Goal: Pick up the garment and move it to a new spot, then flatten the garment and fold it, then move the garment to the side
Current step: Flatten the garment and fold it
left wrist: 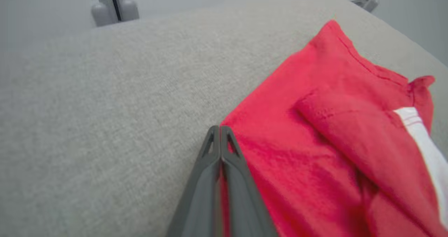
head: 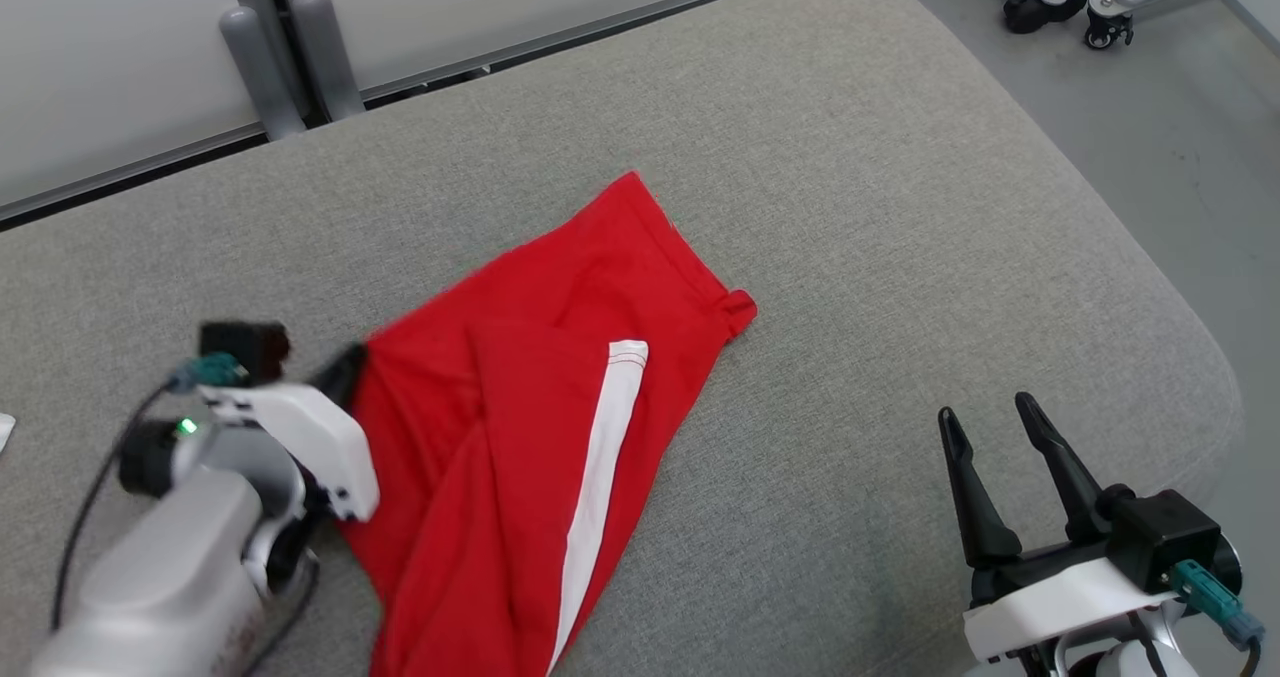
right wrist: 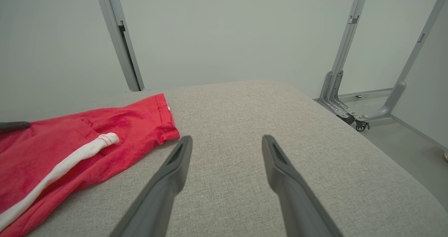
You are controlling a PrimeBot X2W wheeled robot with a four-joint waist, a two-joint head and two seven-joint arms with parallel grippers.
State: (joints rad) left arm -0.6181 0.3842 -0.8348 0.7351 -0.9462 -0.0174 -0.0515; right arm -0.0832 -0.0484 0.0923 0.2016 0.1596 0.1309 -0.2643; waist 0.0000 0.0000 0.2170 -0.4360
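Nearest, at 5 o'clock in the head view, the right tool (head: 985,409) hovered over bare grey fabric, its two dark fingers spread wide and holding nothing. At 8 o'clock the left tool (head: 345,362) was pinched tight on the left edge of the garment (head: 530,357), with a sliver of red between its fingers in the left wrist view. The red garment, marked by a white stripe (head: 600,457), lay rumpled and partly folded over itself mid-bench (head: 850,207), trailing toward 6 o'clock. Doing the pick-up well likely meant lifting slowly, since only a thin edge was caught, then drawing that edge out to the left to spread the garment. Beyond, at 11 o'clock, stood grey posts (head: 290,57).
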